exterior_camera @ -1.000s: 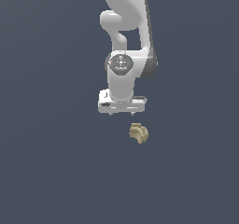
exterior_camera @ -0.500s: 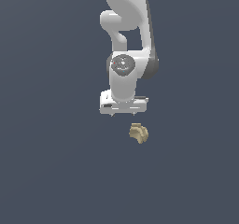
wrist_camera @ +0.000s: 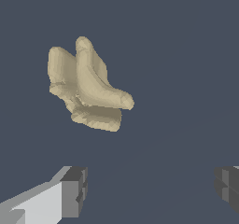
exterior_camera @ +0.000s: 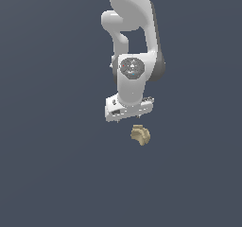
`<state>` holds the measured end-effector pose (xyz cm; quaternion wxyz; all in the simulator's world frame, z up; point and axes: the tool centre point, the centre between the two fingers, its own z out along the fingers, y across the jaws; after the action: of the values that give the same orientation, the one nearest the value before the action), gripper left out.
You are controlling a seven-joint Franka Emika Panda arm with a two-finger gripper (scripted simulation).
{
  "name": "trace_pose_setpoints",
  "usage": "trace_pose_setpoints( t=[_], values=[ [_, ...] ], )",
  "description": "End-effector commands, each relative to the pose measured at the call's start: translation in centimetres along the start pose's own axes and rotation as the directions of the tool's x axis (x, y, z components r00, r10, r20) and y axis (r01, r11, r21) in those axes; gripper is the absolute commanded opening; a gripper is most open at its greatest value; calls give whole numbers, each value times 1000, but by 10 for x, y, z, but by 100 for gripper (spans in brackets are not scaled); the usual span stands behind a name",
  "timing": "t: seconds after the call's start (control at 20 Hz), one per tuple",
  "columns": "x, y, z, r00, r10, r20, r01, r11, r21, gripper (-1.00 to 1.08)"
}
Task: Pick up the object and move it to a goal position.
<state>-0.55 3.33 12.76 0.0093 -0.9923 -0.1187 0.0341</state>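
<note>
The object [exterior_camera: 141,135] is a small tan lumpy chunk with a notched shape, lying on the dark grey floor. My gripper [exterior_camera: 130,119] hangs on the white arm just above it and a little to the exterior view's left. In the wrist view the object [wrist_camera: 88,90] lies apart from the gripper [wrist_camera: 151,188], not between its fingers. The two dark fingertips [wrist_camera: 74,190] stand wide apart, so the gripper is open and holds nothing.
A plain dark grey floor [exterior_camera: 52,174] surrounds the object on all sides. The white arm [exterior_camera: 134,41] rises from the hand toward the top of the exterior view.
The hand has come down slightly and shifted toward the exterior view's right, closer to the object. The object has not moved.
</note>
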Motion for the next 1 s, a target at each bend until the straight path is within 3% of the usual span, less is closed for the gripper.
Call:
trace_pose_setpoints(
  t=[0.0, 0.25, 0.6, 0.95],
  values=[
    [7, -6, 0, 997, -74, -6, 73, 997, -5, 100],
    [22, -19, 1, 969, -246, -18, 246, 969, -19, 100],
    [41, -38, 1, 891, -453, -30, 451, 891, -41, 100],
    [53, -49, 1, 823, -567, -35, 565, 823, -56, 100]
  ],
)
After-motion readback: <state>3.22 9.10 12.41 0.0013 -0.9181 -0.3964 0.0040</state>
